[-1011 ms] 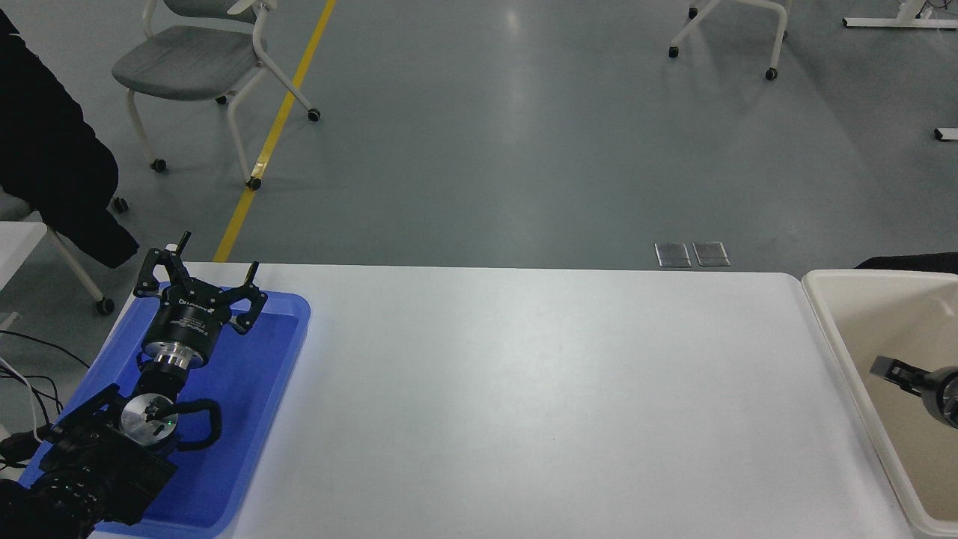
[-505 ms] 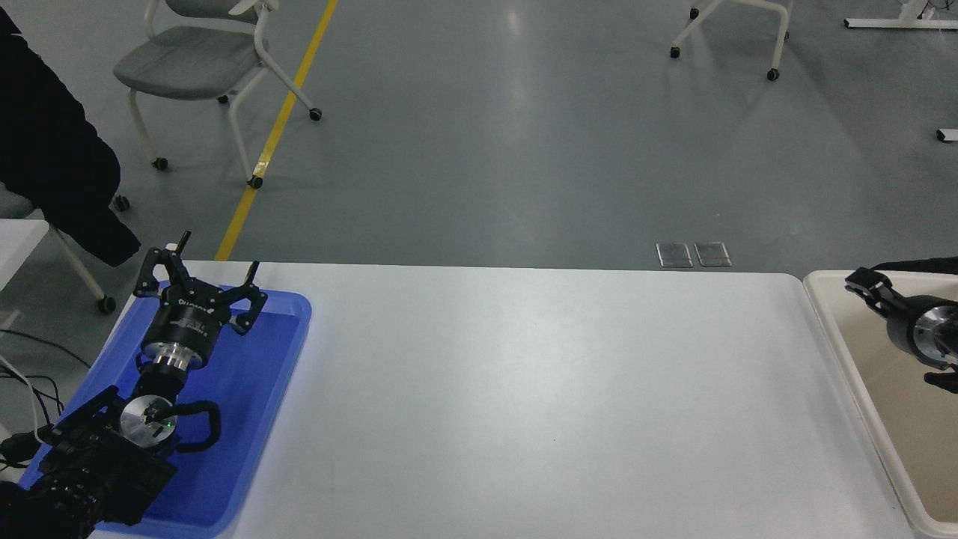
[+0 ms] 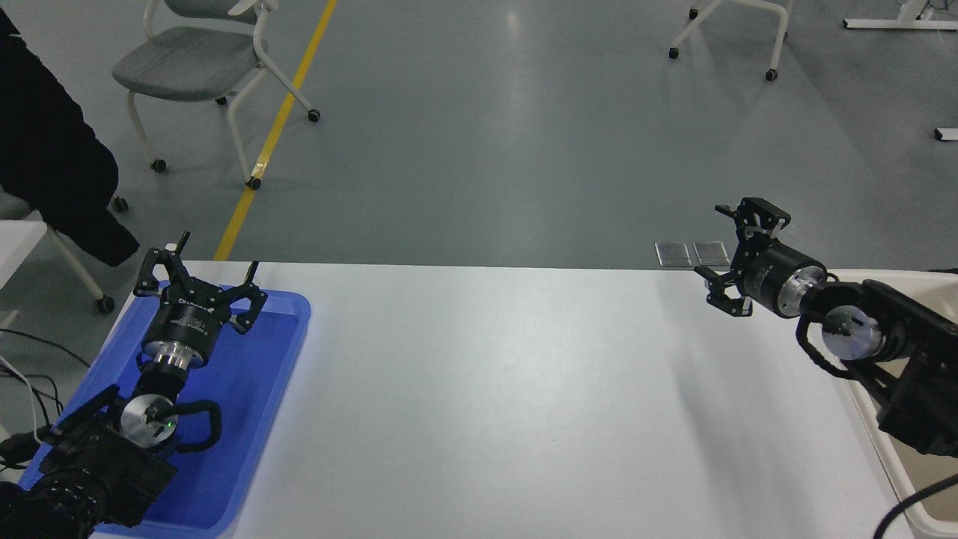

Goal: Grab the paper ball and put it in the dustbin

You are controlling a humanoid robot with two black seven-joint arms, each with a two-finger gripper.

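The right claw (image 3: 737,258) hung above the far right corner of the tabletop (image 3: 486,389), its fingers spread wide and nothing between them. Behind it and to its right, largely covered by the right arm, sat the dustbin (image 3: 917,278), of which only the cream rim and a strip of the beige inside near the picture's lower right corner showed. The paper ball was not to be seen anywhere: not on the white surface ahead of the claw, not in its grip, and not in the small part of the bin's interior left visible. It could lie in the bin under the arm, but the view did not settle that.

Well away to the claw's left, across the whole width of the tabletop, the left claw (image 3: 200,283) was parked over the shallow blue tray (image 3: 254,419), fingers splayed open and empty too.

Judged from this, the task stood either at its end, the ball dropped and the arm clear of the bin, or at the reach for a ball not in sight. The next move would call for finding a ball; if none lay out, the arm had only to retire to rest.
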